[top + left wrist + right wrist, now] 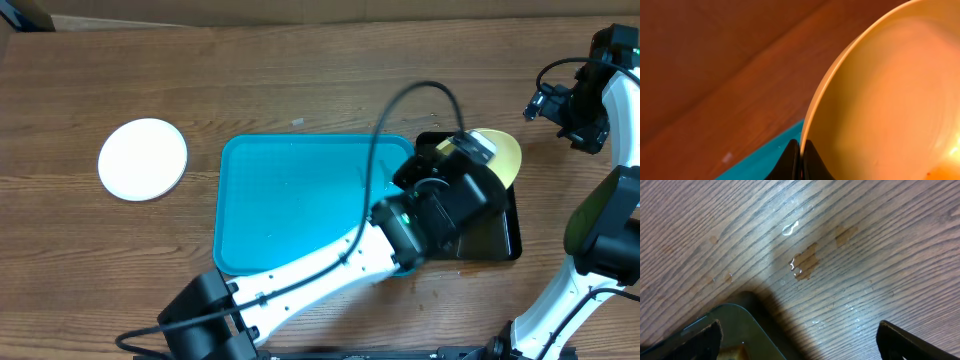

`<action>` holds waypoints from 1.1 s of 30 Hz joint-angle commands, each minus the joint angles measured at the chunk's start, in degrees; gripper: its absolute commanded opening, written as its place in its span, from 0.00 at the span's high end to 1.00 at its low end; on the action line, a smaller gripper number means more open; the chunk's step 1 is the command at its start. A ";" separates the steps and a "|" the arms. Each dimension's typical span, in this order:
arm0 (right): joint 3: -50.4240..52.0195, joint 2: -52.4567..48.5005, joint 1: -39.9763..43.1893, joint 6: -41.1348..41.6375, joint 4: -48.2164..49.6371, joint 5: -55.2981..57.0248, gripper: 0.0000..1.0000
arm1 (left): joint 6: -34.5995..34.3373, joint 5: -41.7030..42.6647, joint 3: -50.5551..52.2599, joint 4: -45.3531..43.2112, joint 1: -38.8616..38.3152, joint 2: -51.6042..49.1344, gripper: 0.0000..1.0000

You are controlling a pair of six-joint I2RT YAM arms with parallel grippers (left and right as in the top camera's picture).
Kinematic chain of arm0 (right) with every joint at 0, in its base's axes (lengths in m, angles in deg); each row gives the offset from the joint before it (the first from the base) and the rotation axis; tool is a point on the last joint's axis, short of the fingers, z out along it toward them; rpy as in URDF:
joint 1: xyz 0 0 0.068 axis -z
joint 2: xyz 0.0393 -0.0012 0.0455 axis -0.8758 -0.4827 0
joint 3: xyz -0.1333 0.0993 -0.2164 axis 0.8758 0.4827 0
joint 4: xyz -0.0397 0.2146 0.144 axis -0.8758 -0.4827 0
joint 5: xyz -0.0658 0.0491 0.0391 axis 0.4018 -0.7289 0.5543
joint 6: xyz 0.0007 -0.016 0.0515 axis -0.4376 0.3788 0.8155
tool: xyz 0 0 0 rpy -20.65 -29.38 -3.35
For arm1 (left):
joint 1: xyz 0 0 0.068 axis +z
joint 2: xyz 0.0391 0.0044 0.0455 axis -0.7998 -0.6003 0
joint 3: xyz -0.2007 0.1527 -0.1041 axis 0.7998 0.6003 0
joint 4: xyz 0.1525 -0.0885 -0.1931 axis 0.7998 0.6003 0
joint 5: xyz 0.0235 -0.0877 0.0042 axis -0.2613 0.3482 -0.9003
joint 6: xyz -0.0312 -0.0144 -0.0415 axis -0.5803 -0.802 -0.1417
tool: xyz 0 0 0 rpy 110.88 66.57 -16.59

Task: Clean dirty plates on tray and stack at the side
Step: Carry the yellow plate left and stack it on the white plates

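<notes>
One wooden worktop (300,80) carries one large turquoise rectangular plastic tray (290,200) and one narrower black tray (505,235) just beside its right edge. Two round plates show. The white plate (143,159) lies near the worktop's left edge. The pale yellow plate (503,155) is over the black tray's far end, its rim pinched by the left gripper (801,159). The right gripper (800,342) gapes wide, holding nothing.

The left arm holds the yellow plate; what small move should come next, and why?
Probably tilt the yellow plate with the left hand to clean it. The left hand pinches its rim over the black tray, an orange smear shows on it, and the right hand is empty.
</notes>
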 commanded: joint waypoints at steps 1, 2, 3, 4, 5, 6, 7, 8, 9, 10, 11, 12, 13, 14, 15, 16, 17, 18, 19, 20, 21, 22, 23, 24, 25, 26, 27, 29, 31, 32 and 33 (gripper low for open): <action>-0.42 1.14 0.22 0.24 0.09 -0.31 0.00 | 12.35 -15.63 -1.64 -4.92 -3.06 -0.72 0.96; -0.42 1.14 0.22 0.24 0.09 -0.31 0.00 | 15.06 -17.03 -1.64 -6.75 -3.78 -0.72 0.96; -0.42 1.14 0.22 0.24 0.09 -0.31 0.00 | 17.66 -18.25 -1.64 -8.59 -4.39 -0.72 0.96; -0.42 1.14 0.22 0.24 0.09 -0.31 0.00 | 20.41 -19.30 -1.64 -10.54 -5.07 -0.72 0.96; -0.42 1.14 0.22 0.24 0.09 -0.31 0.00 | 22.73 -20.13 -1.64 -12.00 -5.60 -0.72 0.96; -0.42 1.14 0.22 0.24 0.09 -0.31 0.00 | 24.33 -20.76 -1.64 -13.16 -5.95 -0.72 0.96; -0.42 1.14 0.22 0.24 0.09 -0.31 0.00 | 26.77 -21.49 -1.64 -14.60 -6.45 -0.72 0.96; -0.42 1.14 0.22 0.24 0.09 -0.31 0.00 | 28.26 -22.01 -1.64 -15.72 -6.78 -0.72 0.96; -0.42 1.14 0.22 0.24 0.09 -0.31 0.00 | 29.62 -22.47 -1.64 -16.76 -7.08 -0.72 0.96; -0.42 1.14 0.22 0.24 0.09 -0.31 0.00 | 32.26 -23.61 -1.64 -19.04 -7.65 -0.72 0.96; -0.42 1.14 0.22 0.24 0.09 -0.31 0.00 | 33.62 -24.11 -1.64 -20.35 -7.93 -0.72 0.96; -0.42 1.14 0.22 0.24 0.09 -0.31 0.00 | 35.01 -24.76 -1.64 -21.81 -8.20 -0.72 0.96; -0.42 1.14 0.22 0.24 0.09 -0.33 0.00 | 36.33 -25.27 -1.64 -23.23 -8.48 -0.72 0.96; -0.42 1.14 0.22 0.24 0.09 -0.31 0.00 | 37.24 -25.75 -1.64 -24.20 -8.74 -0.72 0.96; -0.42 1.14 0.22 0.24 0.09 -0.31 0.00 | 37.88 -26.47 -1.64 -25.53 -9.05 -0.72 0.96; -0.42 1.14 0.22 0.24 0.09 -0.31 0.00 | 38.23 -26.84 -1.64 -26.58 -9.27 -0.72 0.96; -0.42 1.14 0.22 0.24 0.09 -0.31 0.00 | 38.34 -27.26 -1.64 -27.34 -9.55 -0.72 0.96; -0.42 1.14 0.22 0.24 0.09 -0.31 0.00 | 38.32 -27.78 -1.64 -28.06 -9.81 -0.72 0.96; -0.42 1.14 0.22 0.24 0.09 -0.31 0.00 | 38.34 -28.00 -1.64 -28.57 -10.01 -0.72 0.96; -0.42 1.14 0.22 0.24 0.09 -0.31 0.00 | 38.32 -28.00 -1.64 -28.70 -10.10 -0.72 0.96; -0.42 1.14 0.22 0.24 0.09 -0.31 0.00 | 38.32 -28.00 -1.64 -29.00 -10.10 -0.72 0.96; -0.42 1.14 0.22 0.24 0.09 -0.31 0.00 | 38.29 -27.98 -1.64 -29.16 -9.97 -0.72 0.96; -0.42 1.14 0.22 0.24 0.09 -0.31 0.00 | 38.21 -27.93 -1.64 -29.31 -9.79 -0.72 0.96; -0.42 1.14 0.22 0.24 0.09 -0.33 0.00 | 37.99 -27.93 -1.64 -29.53 -9.64 -0.72 0.96; -0.42 1.14 0.22 0.24 0.09 -0.31 0.00 | 37.81 -27.93 -1.64 -29.55 -9.51 -0.72 0.96; -0.42 1.14 0.22 0.24 0.09 -0.31 0.00 | 37.42 -27.96 -1.64 -29.53 -9.38 -0.72 0.96; -0.42 1.14 0.22 0.24 0.09 -0.33 0.00 | 36.39 -27.96 -1.64 -29.33 -9.18 -0.72 0.96; -0.42 1.14 0.22 0.24 0.09 -0.31 0.00 | 31.71 -27.85 -1.62 -27.80 -8.52 -0.72 0.96; -0.42 1.14 0.22 0.24 0.09 -0.31 0.00 | 25.57 -27.12 -1.62 -23.89 -7.67 -0.72 0.96; -0.42 1.14 0.22 0.24 0.09 -0.31 0.00 | 20.92 -25.70 -1.62 -20.26 -6.99 -0.72 0.96; -0.42 1.14 0.22 0.24 0.09 -0.31 0.00 | 15.87 -22.95 -1.62 -16.04 -6.27 -0.72 0.96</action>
